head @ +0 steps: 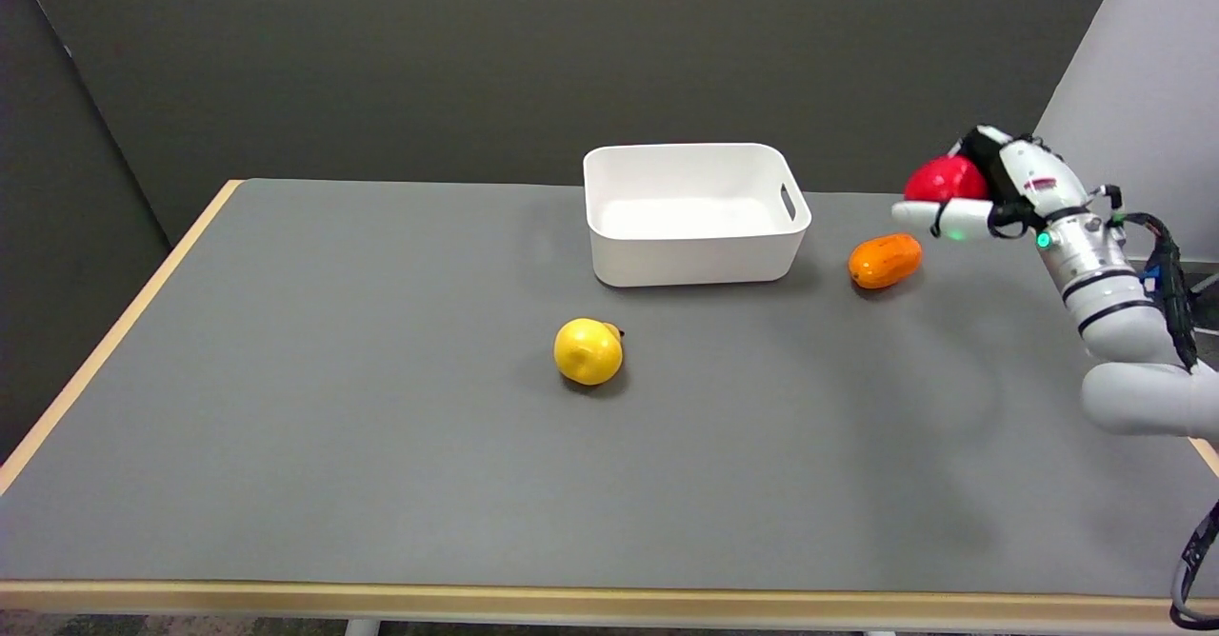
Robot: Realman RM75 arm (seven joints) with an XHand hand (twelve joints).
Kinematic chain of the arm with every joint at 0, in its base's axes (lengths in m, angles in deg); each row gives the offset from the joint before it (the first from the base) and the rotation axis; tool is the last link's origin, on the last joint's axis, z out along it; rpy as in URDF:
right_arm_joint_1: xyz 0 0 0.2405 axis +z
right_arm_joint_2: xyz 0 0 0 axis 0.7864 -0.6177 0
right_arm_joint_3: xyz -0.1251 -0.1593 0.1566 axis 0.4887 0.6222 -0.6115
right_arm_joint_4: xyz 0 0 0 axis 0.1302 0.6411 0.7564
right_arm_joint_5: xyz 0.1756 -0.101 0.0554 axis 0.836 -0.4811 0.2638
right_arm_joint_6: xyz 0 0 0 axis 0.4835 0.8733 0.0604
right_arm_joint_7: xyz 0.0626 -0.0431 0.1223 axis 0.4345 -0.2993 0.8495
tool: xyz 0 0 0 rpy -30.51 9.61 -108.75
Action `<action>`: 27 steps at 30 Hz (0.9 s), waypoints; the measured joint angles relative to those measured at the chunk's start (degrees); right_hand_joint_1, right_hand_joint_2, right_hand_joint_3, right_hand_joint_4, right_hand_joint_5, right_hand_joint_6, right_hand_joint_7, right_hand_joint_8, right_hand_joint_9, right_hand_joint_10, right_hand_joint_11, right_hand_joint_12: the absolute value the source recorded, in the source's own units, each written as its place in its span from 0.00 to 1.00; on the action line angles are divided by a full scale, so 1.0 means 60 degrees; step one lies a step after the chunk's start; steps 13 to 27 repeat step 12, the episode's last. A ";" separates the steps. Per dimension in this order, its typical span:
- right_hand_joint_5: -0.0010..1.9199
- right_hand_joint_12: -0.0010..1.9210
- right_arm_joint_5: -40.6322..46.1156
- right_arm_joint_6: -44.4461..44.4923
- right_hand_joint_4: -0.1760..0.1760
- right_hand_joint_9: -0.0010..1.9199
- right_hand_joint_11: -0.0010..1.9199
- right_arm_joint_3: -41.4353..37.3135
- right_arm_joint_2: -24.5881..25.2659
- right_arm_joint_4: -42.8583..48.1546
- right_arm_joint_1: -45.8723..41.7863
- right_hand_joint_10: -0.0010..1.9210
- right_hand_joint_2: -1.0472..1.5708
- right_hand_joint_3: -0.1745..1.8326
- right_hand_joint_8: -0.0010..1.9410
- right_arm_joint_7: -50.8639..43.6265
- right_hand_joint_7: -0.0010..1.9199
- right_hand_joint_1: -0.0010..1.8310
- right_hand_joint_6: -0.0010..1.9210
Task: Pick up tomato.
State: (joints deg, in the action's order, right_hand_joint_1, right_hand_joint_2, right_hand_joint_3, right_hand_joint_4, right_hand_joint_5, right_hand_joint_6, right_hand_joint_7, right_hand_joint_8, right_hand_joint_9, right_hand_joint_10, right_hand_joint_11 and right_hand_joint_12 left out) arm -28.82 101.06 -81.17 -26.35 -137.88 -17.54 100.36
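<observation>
The tomato (943, 180) is already gripped in the robot hand (971, 193) and raised clear above the bench's (286, 427) far right edge, so the pick-up looks essentially done.

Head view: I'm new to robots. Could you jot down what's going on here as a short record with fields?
holding: the right hand grips the red tomato, lifted off the table
tomato position: in the air at the far right, above and right of the orange fruit
bin: white bin at the far middle, nothing seen inside
other items: yellow fruit lying near the table's centre
task status: tomato appears picked up
</observation>
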 measured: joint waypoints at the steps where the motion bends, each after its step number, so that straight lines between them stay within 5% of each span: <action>1: 0.32 0.93 -0.0070 0.0131 0.16 0.43 0.48 -0.0020 -0.0035 -0.0158 0.0057 0.78 0.80 0.28 0.66 0.0108 0.43 0.73 0.80; 27: 0.32 0.90 -0.0943 0.0581 0.16 0.43 0.48 0.0207 -0.0151 -0.1301 0.1275 0.78 0.80 0.28 0.66 0.0757 0.43 0.73 0.80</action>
